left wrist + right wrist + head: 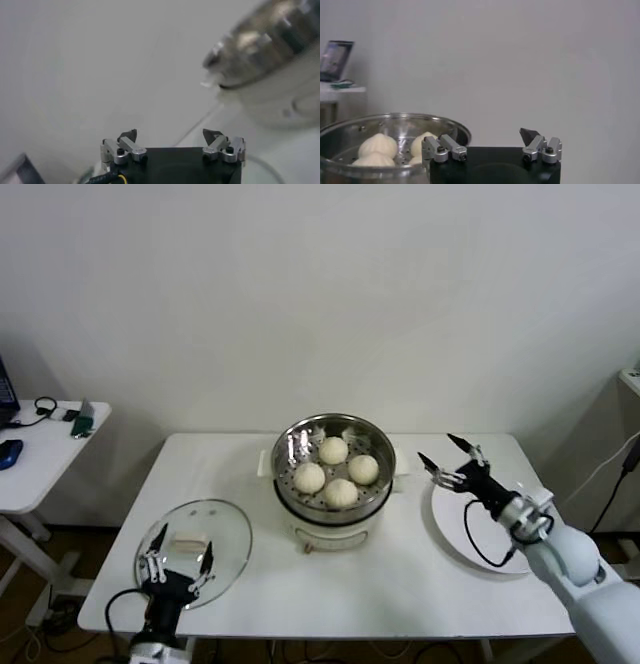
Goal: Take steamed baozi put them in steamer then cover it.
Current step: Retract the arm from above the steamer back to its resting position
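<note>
Closest to me, my left gripper (177, 566) hovers high above the table's (400, 584) near edge, fingers spread wide, not yet around the cream handle (190, 540) of the glass lid (195, 552). The lid lies flat on the table, left of the pot and apart from it, where that arm can reach it. I read the wide spread as room to close around the handle; nothing is gripped yet, and the fingertips are well clear of the glass.

Farther in, at the table's middle, the steamer (333, 474) stands on its white pot base (335, 534), uncovered. All four buns (336, 470) sit inside on the perforated floor, clustered together. So I judge the loading done and only the covering left.

Out to the right, my right gripper (449, 456) hangs above the inner edge of the white plate (455, 534), fingers wide and holding nothing. The plate has no buns on it, which fits an arm finished with its share, clear of the path the lid must take.

Next I would lower the left fingers and close them on the handle, lift and carry the lid across, keeping it level so its rim seats evenly.
</note>
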Controlling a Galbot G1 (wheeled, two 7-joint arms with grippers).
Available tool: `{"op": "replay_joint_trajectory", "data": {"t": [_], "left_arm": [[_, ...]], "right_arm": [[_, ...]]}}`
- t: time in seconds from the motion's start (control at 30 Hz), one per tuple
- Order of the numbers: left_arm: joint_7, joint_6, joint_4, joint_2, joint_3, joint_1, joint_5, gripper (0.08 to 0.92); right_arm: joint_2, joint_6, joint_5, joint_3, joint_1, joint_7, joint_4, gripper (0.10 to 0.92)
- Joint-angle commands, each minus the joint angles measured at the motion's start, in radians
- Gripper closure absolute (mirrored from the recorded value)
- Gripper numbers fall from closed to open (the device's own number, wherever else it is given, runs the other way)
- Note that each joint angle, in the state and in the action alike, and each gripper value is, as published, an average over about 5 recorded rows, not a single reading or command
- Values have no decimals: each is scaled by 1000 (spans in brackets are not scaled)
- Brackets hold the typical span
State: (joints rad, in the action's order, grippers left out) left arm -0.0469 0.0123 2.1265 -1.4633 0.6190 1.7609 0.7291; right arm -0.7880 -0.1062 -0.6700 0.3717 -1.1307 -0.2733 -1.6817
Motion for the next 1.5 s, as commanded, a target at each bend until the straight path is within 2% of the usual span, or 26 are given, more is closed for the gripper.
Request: {"op": "replay_joint_trajectory", "data": {"t": [0.03,0.27,0.6,1.03,1.5], "left_arm": [[54,-14,-63,7,17,2,739,177],[-13,-6,-253,5,15,-140,948,177],[-18,3,-433,30,42,-287,959,177],[-44,-6,-524,47,47,-369,919,177],[-68,-17,-555,57,37,-420,885,177]], "right_arm": [[-221,0,87,320,-322,26,-85,203],[-272,-6,119,328,-344,25,-75,203],[-298,-13,140,368,-375,6,-62,203],[-312,-19,157,395,-384,-24,-45,203],[-340,-29,189,401,-399,-54,-32,203]]}}
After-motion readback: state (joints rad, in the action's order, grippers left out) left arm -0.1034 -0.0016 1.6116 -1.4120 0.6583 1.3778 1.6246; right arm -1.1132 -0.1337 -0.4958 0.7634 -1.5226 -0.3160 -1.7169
